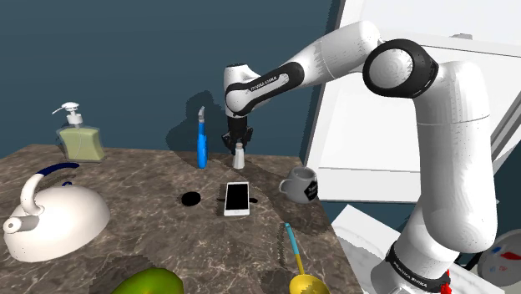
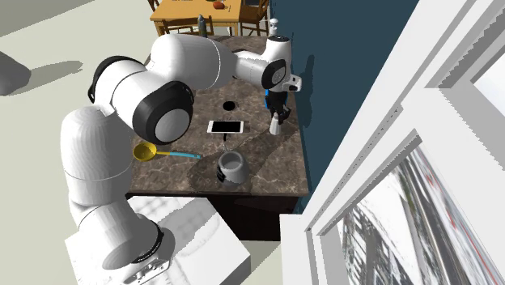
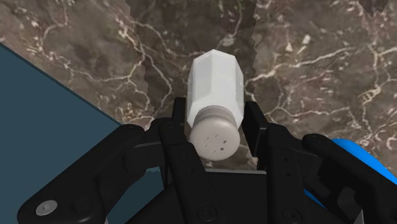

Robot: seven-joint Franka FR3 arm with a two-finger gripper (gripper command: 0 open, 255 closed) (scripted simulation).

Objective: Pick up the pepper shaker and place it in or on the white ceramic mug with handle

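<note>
The pepper shaker (image 3: pixel 215 76), white with a grey holed cap, stands upright on the dark marble counter near the back wall. My gripper (image 3: pixel 216 113) comes down over it from above, and the fingers (image 3: pixel 180 121) press on both sides just below the cap, shut on the shaker. The shaker (image 1: pixel 239 157) hangs under the gripper (image 1: pixel 236 144) with its base at counter level. The mug (image 1: pixel 299 184) with its handle stands to the shoulder view's right of the shaker, near the counter's edge. The mug (image 2: pixel 231 168) sits nearer the arm's stand than the shaker (image 2: pixel 276 125).
A white-edged phone (image 1: pixel 237 198) and a small black disc (image 1: pixel 191 198) lie in front of the shaker. A blue bottle (image 1: pixel 201 140) stands just beside it. A soap dispenser (image 1: pixel 79 138), white kettle (image 1: pixel 50 219), yellow scoop (image 1: pixel 300 271) and green object (image 1: pixel 150 282) share the counter.
</note>
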